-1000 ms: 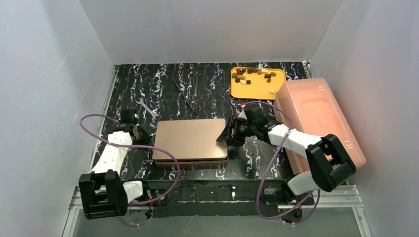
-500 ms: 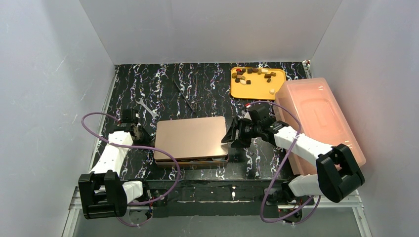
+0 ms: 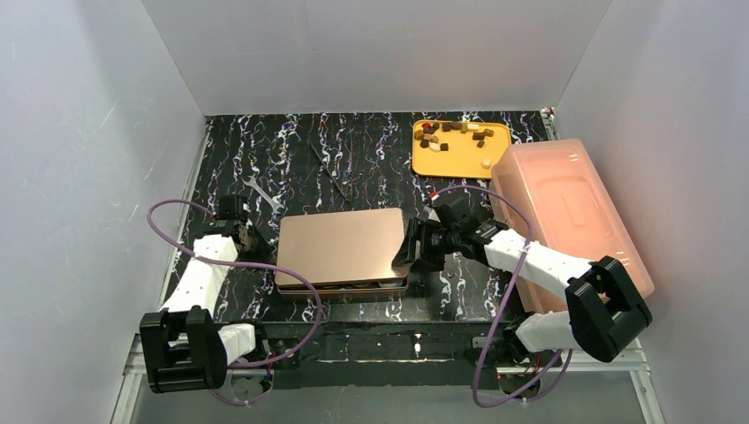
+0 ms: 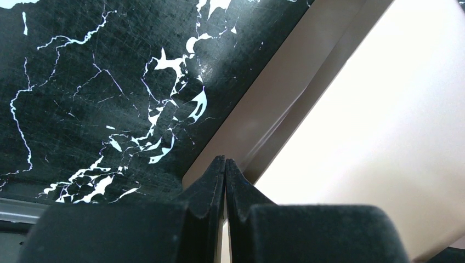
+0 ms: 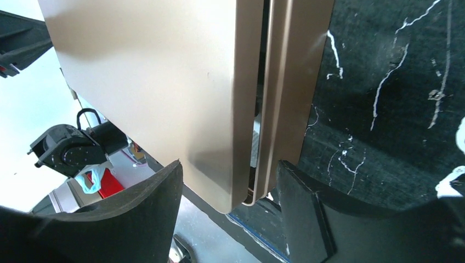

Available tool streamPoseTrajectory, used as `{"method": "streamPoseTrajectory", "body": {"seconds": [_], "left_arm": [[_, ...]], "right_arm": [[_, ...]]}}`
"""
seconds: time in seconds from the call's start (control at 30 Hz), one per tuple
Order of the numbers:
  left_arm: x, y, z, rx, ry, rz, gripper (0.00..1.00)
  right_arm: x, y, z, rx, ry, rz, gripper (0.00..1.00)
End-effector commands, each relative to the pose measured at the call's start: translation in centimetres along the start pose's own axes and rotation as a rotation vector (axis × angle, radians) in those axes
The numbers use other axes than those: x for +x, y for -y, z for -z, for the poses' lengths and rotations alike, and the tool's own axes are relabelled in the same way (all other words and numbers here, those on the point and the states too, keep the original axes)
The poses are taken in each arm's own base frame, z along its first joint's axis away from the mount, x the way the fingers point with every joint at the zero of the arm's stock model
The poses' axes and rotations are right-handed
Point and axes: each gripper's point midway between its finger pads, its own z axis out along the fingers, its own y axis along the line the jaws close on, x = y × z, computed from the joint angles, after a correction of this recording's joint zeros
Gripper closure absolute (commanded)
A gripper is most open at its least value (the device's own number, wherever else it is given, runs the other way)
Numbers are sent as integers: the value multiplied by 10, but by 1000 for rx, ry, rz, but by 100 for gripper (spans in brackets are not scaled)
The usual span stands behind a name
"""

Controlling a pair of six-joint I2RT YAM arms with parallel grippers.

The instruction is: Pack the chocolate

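The chocolate chunks [image 3: 430, 139] look tiny, light, brittle: pinch one gently across flat sides. The left pincer [image 4: 225, 162] is clenched empty; the right pincer [image 5: 229, 170] gapes astride the lid [image 5: 164, 82] edge.

Left of the copper-coloured lid [image 3: 340, 247], the left arm [image 3: 205, 274] is made of smooth white links joined by blocky black joint housings, the largest a black box at its base [image 3: 179, 349]. Right of the lid, the right arm [image 3: 534, 258] has the same white shells and a chunky black housing [image 3: 608, 307]. A thin lilac cable [image 3: 177, 203] loops off the left arm, and a matching cable [image 3: 495, 309] runs along the right arm. The left fingers [image 4: 203, 192] are matte black wedges tapering to thin tips. The right fingers [image 5: 159, 197] are matte black too, broader, with rounded edges.
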Motion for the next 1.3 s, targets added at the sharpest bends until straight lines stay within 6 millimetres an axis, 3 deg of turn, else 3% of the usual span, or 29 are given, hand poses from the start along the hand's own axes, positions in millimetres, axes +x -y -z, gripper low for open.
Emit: {"method": "streamPoseTrajectory", "body": {"seconds": [0.0,0.17,0.5,0.9,1.1,1.27], "left_arm": [[3,3,15,24,3,-38,100],[5,5,23,39,10,-44,100],[3,0,36,12,48,2,99],[-10,-9,66,-27,167,16,92],[6,2,87,43,168,-4,95],[43,7,86,93,120,-26,100]], "right_arm": [[3,-2,-4,29,7,21,32],[13,0,-4,72,4,44,38],[25,7,1,122,12,75,38],[7,-18,31,133,63,154,27],[-34,-57,50,145,149,290,24],[-81,-110,32,68,178,405,24]]}}
